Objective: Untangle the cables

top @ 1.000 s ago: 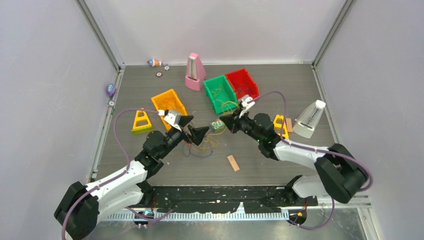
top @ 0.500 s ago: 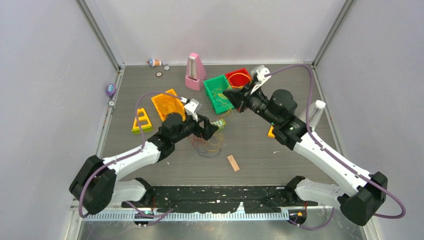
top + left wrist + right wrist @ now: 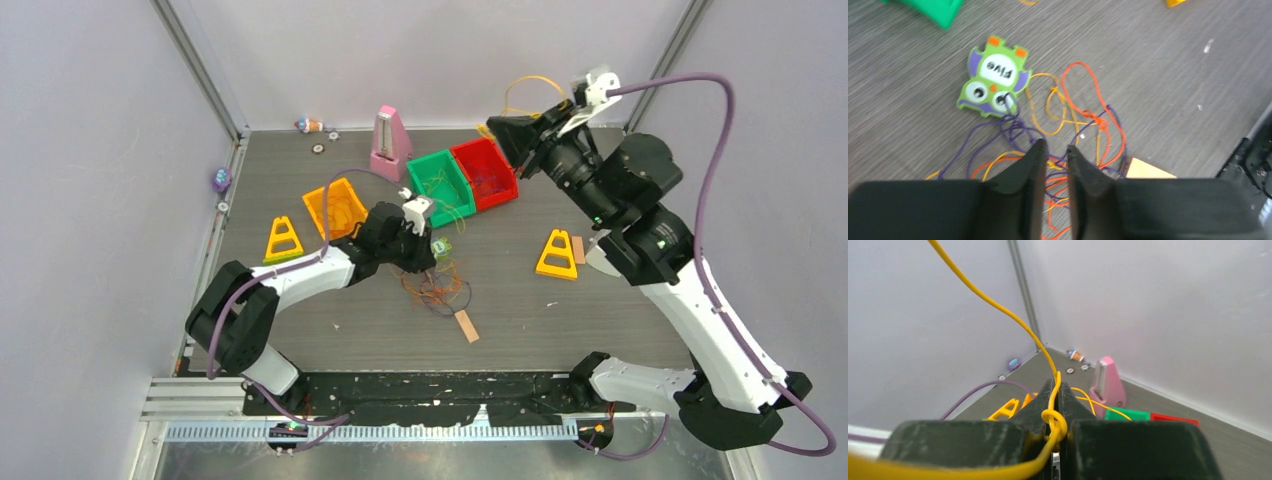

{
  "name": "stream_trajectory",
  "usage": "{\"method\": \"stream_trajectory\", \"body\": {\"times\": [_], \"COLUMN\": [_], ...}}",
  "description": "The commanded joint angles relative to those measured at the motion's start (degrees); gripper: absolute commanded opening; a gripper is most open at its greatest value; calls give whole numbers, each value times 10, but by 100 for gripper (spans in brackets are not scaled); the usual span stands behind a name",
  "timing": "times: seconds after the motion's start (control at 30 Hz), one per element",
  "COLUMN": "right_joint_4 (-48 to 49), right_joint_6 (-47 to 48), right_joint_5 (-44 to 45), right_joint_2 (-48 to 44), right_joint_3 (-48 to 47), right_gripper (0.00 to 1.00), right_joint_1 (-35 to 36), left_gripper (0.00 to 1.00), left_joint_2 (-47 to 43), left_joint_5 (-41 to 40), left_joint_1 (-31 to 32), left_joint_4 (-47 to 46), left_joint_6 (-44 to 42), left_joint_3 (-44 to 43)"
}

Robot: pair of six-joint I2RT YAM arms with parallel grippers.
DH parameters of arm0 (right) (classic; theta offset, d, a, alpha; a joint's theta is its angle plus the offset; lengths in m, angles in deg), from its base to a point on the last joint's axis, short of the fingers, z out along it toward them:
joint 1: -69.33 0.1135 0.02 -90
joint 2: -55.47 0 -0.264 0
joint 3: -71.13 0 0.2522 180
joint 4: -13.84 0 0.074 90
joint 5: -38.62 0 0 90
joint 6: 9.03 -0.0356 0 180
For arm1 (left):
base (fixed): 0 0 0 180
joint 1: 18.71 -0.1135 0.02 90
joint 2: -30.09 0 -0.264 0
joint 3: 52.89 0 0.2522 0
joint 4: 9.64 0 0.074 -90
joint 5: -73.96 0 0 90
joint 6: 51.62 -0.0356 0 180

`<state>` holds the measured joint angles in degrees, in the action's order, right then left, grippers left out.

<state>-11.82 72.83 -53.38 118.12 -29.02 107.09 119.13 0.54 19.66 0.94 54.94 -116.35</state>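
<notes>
Grey tabletop: three bins, two yellow triangles, one tangle of cables.

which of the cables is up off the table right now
The yellow cable, clamped in the right gripper and held high in the air. The other cables, orange and purple, lie tangled on the table beside the owl tile.

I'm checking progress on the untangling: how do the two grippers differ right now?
The right gripper is high up, shut on a yellow cable; the left gripper sits low over the tangle, jaws narrowly apart, gripping nothing visible. Both are black.
</notes>
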Motion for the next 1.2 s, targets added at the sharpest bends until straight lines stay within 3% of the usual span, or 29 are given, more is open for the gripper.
{"method": "stream_trajectory", "body": {"times": [0.0, 0.1, 0.33, 0.8, 1.17], "right_joint_4": [-67, -72, -27, 55, 60], "right_joint_6": [43, 49, 37, 40, 16], "right_joint_5": [102, 102, 81, 55, 34], "right_joint_2": [5, 12, 39, 209, 392], "right_joint_3": [-61, -54, 17, 48, -46], "right_gripper": [5, 5, 5, 5, 5], "right_joint_1": [-2, -3, -3, -21, -57], "left_gripper": [13, 0, 0, 0, 0], "left_joint_2": [-29, -85, -173, -188, -189], "left_joint_5": [-94, -153, -245, -232, -215], "left_joint_1": [2, 1, 0, 0, 0], "left_joint_4": [58, 10, -49, -72, -92], "left_joint_6": [-2, -1, 3, -5, -2], "left_joint_3": [-18, 30, 105, 120, 128]}}
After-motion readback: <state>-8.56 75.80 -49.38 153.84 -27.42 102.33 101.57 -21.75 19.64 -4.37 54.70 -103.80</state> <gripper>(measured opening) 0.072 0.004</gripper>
